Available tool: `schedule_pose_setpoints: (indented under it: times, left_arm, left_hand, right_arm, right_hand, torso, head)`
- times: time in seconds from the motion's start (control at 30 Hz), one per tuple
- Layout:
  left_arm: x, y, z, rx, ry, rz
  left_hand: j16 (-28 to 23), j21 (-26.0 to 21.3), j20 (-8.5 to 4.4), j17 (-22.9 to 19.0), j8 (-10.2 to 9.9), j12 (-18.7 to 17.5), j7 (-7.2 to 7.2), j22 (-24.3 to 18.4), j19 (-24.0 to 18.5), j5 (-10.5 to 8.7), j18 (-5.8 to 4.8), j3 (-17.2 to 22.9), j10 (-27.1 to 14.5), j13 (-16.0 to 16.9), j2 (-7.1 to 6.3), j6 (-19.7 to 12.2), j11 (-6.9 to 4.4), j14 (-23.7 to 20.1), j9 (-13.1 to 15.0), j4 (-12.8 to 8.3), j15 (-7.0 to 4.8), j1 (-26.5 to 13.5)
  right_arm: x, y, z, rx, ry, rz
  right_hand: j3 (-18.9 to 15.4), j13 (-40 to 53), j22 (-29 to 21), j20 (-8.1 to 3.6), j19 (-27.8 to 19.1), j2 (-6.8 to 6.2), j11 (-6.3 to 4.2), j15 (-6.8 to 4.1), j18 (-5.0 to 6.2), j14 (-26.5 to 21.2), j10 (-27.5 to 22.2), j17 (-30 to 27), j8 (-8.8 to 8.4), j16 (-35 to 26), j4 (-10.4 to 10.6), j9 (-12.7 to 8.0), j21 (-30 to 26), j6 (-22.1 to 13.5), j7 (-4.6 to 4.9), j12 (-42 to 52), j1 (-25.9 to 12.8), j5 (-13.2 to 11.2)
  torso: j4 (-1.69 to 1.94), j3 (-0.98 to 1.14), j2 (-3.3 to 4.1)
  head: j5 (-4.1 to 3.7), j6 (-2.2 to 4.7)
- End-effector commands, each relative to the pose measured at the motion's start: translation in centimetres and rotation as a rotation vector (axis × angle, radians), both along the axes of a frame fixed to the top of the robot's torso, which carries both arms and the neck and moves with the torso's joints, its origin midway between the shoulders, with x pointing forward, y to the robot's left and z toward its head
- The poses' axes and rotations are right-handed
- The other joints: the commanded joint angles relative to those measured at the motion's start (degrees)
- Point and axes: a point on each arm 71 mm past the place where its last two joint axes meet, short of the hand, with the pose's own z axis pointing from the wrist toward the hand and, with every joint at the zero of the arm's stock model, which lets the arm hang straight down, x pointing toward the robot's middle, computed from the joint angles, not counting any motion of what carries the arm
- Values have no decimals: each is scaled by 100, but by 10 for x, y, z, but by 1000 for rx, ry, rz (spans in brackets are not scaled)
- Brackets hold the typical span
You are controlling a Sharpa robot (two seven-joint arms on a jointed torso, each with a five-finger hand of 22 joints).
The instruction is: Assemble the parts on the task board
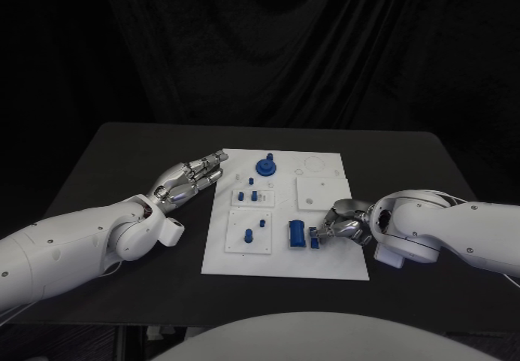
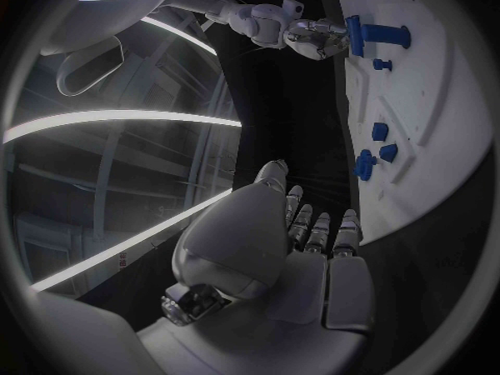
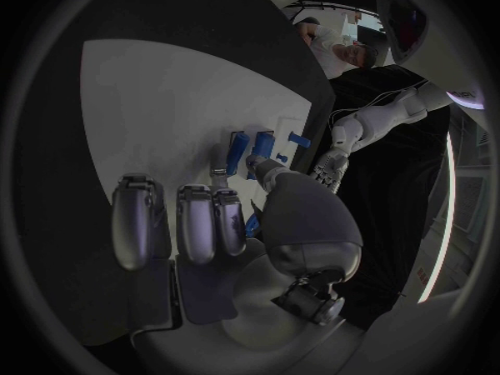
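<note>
1. Resting on the black desk (image 1: 130, 150), the flat white plastic task board (image 1: 325, 263) is seen between the two arms, with small blue parts standing or lying on its raised panels.
2. The right hand (image 1: 345, 226) is placed at the board's right edge, beside the upright blue rectangular block (image 1: 296, 233). A small blue piece (image 1: 315, 242) is seen at its fingers; it appears to be pinched between thumb and a finger, though the contact is hard to make out.
3. The left hand (image 1: 193, 177) is held above the desk just off the board's left edge, fingers straight and close together, holding nothing; this is confirmed in the left wrist view (image 2: 312, 250).
4. The step in hand is judged to be the seating of the small blue piece next to the rectangular block, on the board's near right part.
5. For the next move, careful alignment of the piece over its seat and a gentle downward press would be called for; the left hand could be needed to steady the board.
6. The socket meant for the piece is hidden by the right fingers (image 3: 198, 221). The tall blue round peg on its disc (image 1: 265, 165) at the far end is small, and its seating cannot be judged.
</note>
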Motion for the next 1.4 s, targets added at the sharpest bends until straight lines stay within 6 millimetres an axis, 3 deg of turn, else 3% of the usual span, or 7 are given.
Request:
schedule_pose_setpoints:
  times: [0.03,0.43,0.8,0.87,1.07,1.17,1.4]
  left_arm:
    - [-1,-2,0,-19,0,-9]
    - [-3,1,1,-14,-37,3]
    - [-6,-1,4,9,-93,-9]
    - [-5,-1,3,9,-94,-11]
    - [-5,0,3,11,-93,-12]
    - [-5,0,3,12,-92,-13]
    - [-5,-1,3,12,-88,-18]
  left_hand:
    - [-21,-4,-16,-9,17,18,21,-5,7,34,67,36,6,6,-24,1,32,-2,1,10,-24,25]
    - [-21,-4,-15,-9,21,38,20,-5,7,44,65,43,14,10,-33,24,37,-2,5,1,-22,24]
    - [-21,-1,-21,-9,28,61,22,3,12,40,66,40,28,14,-50,44,48,-2,7,-2,-36,19]
    - [-21,-1,-21,-9,27,59,22,4,12,40,67,41,28,14,-51,39,49,-2,7,-2,-36,19]
    - [-21,-2,-21,-9,27,58,23,0,10,40,67,42,28,13,-51,34,52,-2,6,-3,-36,19]
    - [-21,-2,-21,-9,27,58,23,0,10,40,67,42,28,13,-51,34,52,-2,6,-3,-36,19]
    - [-21,-2,-21,-9,24,52,23,-1,10,39,67,44,26,12,-50,23,54,-2,5,-3,-33,17]
  right_arm:
    - [-1,-2,1,-14,-20,-1]
    - [-4,-14,16,52,-172,-8]
    - [-8,-18,25,48,-279,59]
    - [-10,-16,24,30,-279,83]
    - [-14,-13,19,-30,-279,133]
    - [-15,-13,17,-53,-278,150]
    - [-17,-10,13,-84,-269,172]
  right_hand:
    - [-11,1506,1214,-2,199,-2,-14,-8,42,415,597,575,6,-29,17,-8,-25,23,14,-14,-39,-36]
    - [-137,1506,1235,-20,229,-37,-40,-30,27,430,597,646,170,3,30,84,34,30,-15,-14,114,-133]
    - [-338,1506,1268,-67,273,-116,-100,-79,2,443,597,711,557,38,-21,345,132,-43,-82,-14,513,-567]
    - [-485,1506,1267,-76,271,-160,-116,-92,3,439,597,697,772,33,-3,514,131,-69,-102,-14,607,-1016]
    - [-758,1506,1271,-110,276,-183,-161,-136,0,440,597,701,1285,35,57,947,144,-198,-161,-14,753,-1350]
    - [-881,1506,1271,-131,276,-198,-191,-153,1,439,597,693,1501,32,93,1141,143,-246,-190,-14,800,-1422]
    - [-988,1506,1267,-150,270,-220,-215,-173,3,435,597,677,1691,26,105,1321,132,-287,-217,-14,871,-1448]
  torso:
    - [-1,2,2]
    - [-2,4,-2]
    - [-8,10,-15]
    - [-9,8,-20]
    - [-33,13,-79]
    - [-47,18,-104]
    - [-65,33,-120]
  head:
    - [-1,0]
    - [10,0]
    - [-94,0]
    - [-96,0]
    - [-70,0]
    - [-52,0]
    - [-40,0]
